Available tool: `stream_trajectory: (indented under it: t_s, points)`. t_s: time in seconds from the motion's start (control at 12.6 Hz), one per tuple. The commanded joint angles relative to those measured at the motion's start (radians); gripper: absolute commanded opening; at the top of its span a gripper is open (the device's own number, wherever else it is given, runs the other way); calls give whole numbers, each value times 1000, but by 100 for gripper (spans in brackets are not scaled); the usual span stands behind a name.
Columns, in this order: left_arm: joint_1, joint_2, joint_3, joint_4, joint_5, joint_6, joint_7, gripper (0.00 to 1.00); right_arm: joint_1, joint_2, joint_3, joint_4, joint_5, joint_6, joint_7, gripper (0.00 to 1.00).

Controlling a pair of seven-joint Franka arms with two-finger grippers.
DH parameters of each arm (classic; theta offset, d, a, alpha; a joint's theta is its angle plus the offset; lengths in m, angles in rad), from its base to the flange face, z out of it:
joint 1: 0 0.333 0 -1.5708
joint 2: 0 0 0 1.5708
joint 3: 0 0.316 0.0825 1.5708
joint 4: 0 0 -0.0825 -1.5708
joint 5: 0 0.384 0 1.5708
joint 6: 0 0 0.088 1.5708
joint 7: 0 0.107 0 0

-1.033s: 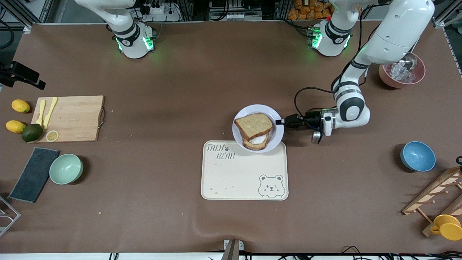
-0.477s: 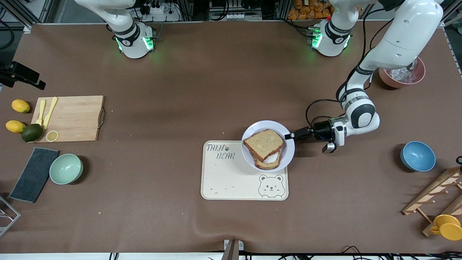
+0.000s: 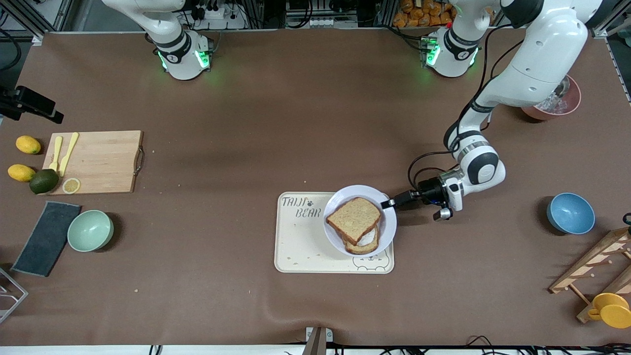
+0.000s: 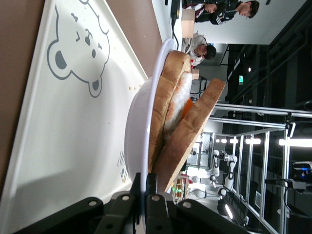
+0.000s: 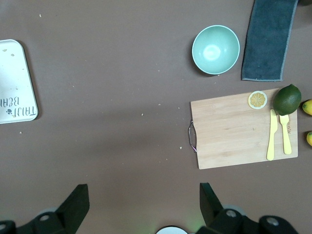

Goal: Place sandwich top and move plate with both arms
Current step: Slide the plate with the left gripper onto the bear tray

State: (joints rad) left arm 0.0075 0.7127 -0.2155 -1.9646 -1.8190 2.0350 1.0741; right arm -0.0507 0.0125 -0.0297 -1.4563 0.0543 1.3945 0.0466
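The pale plate (image 3: 387, 228) carries a sandwich and is low over the cream bear-print tray (image 3: 300, 246), above the tray's corner toward the left arm's end. The sandwich top (image 3: 354, 218), a brown bread slice, lies askew on the lower slice with the fried egg (image 3: 366, 241). My left gripper (image 3: 389, 202) is shut on the plate's rim, at the edge toward the left arm's end. In the left wrist view the jaws (image 4: 146, 183) pinch the rim (image 4: 134, 141), with the top slice (image 4: 195, 126) leaning on the egg. My right gripper (image 5: 144, 192) is open and empty, high over bare table.
A wooden cutting board (image 3: 93, 161) with yellow cutlery, lemons, an avocado, a green bowl (image 3: 90, 230) and a dark cloth (image 3: 47, 238) lie toward the right arm's end. A blue bowl (image 3: 570, 213), a pink bowl of ice (image 3: 557, 101) and a wooden rack (image 3: 596, 276) lie toward the left arm's end.
My left gripper has carried the plate with the sandwich toward the front camera, from the tray's edge nearest the robots to over the tray. The right arm has not visibly moved.
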Motion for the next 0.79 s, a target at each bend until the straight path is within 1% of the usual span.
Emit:
stream_trajectory:
  t_s: [0.0, 0.16, 0.4, 0.72]
  points:
    - [-29, 40, -2, 53, -63, 8, 4, 0, -9, 3, 10, 0, -17, -3, 12, 100]
    - [-49, 74, -2, 91, -72, 36, 6, 0, -9, 3, 10, -1, -17, -3, 12, 100]
    - [-78, 103, -1, 108, -109, 48, 24, 0, -9, 3, 10, -1, -17, -3, 12, 100]
    - [-109, 151, -1, 142, -120, 91, 72, 0, -9, 3, 10, -1, -17, -3, 12, 100]
